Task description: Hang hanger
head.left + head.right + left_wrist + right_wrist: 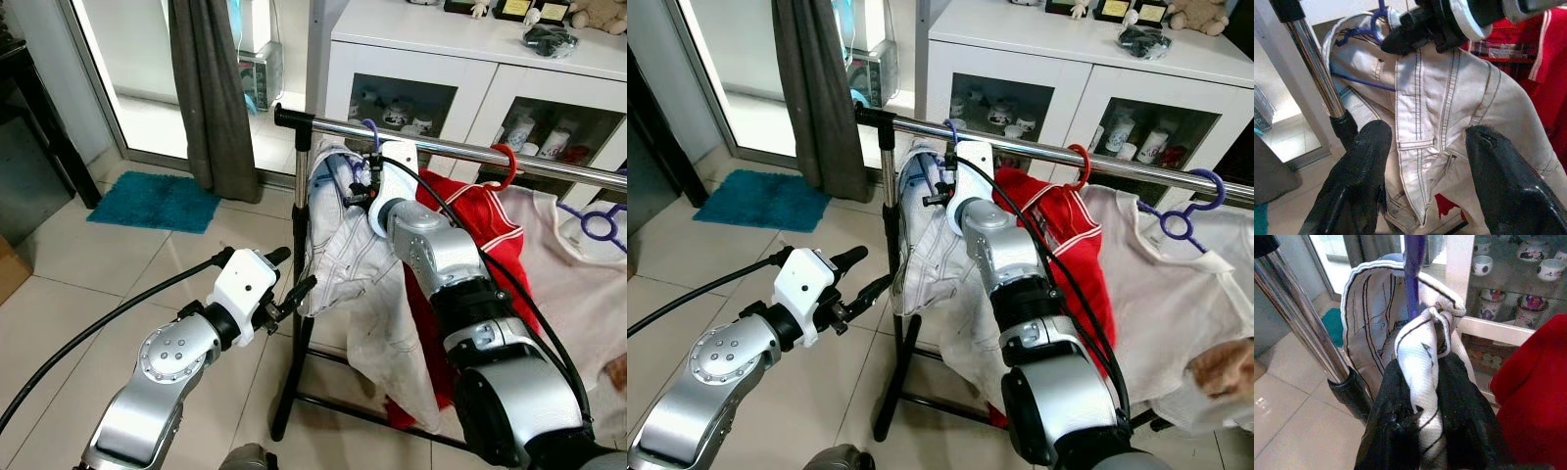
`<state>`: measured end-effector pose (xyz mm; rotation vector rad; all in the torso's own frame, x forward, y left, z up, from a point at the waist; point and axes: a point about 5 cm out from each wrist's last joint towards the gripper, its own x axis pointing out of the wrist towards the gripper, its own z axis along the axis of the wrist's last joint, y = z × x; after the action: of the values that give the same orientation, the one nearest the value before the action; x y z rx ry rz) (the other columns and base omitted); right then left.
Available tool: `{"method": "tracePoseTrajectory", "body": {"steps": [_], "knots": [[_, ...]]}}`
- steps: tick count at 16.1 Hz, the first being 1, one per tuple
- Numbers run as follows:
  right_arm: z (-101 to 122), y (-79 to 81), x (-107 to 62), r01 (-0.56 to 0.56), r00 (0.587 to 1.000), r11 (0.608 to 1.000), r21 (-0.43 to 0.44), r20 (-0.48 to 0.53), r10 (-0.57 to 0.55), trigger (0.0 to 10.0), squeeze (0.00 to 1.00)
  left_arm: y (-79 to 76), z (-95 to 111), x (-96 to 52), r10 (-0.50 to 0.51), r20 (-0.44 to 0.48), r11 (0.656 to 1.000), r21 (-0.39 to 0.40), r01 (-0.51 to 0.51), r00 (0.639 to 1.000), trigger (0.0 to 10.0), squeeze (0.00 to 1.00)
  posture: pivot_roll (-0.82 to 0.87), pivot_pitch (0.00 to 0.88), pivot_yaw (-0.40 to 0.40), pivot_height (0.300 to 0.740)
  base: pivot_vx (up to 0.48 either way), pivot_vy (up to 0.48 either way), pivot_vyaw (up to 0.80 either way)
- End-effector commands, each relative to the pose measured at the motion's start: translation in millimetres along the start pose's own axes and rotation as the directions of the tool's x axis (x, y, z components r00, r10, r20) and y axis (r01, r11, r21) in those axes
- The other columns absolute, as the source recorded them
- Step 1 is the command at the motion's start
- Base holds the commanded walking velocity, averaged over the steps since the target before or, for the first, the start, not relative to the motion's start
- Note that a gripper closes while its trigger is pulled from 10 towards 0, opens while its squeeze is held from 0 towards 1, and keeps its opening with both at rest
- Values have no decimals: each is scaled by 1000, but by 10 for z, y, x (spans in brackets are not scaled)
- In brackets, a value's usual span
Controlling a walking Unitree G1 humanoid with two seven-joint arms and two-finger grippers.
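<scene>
Clothes rail [460, 149], chrome, runs left to right across the scene, w/ a black-capped upright post [301, 245] at its left end. Right gripper [1422, 396] is raised to the rail near that left end, fingers clenched on the collar fabric of a white jacket [343, 245] that sits on a purple hanger [1414, 269]; the hanger's hook [369, 127] is over the rail just right of the post, so the jacket hangs below the bar. Left gripper [1425, 186] is lower and nearer, just left of the jacket's lower edge, fingers spread apart and holding nothing; in the left wrist view the jacket's front seams sit between the 2 fingers [1359, 181] but apart from them. Right of the jacket: a red shirt [480, 235] on a red hanger [505, 162], then a white shirt [1176, 294] on another purple hanger [1190, 211]. Behind the rail, a white cabinet [470, 59] w/ glass doors and cups inside. Far left: a grey curtain [211, 88] and a teal mat [157, 201] on the tile floor [118, 264].
</scene>
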<state>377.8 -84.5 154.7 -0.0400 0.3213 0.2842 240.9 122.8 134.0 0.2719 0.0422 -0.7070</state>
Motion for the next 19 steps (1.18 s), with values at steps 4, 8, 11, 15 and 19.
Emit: {"method": "tracePoseTrajectory", "body": {"steps": [4,8,11,15,19], "knots": [[-28,-68,-89,-45,997,999,3,61,44,10000,1000,87,65,65,47,34,999,-7,-47,998,10000,0,159,0,-24,740,0,0,0],[88,-162,-378,-136,956,990,36,265,121,10000,1000,223,24,144,187,-4,981,-54,-187,982,10000,0,149,0,-16,740,0,0,0],[111,-180,-669,-280,889,955,101,402,218,10000,1000,271,19,113,235,-9,968,-85,-235,972,10000,192,138,0,-6,740,0,0,0],[-116,-179,-836,-291,909,957,0,310,277,10000,1000,256,7,122,238,-15,966,-97,-238,971,10000,365,141,0,-6,740,0,0,0],[-255,-127,-749,-224,949,975,-10,223,220,10000,1000,220,-1,149,207,-19,975,-82,-207,978,10000,345,140,0,4,740,0,0,0]]}}
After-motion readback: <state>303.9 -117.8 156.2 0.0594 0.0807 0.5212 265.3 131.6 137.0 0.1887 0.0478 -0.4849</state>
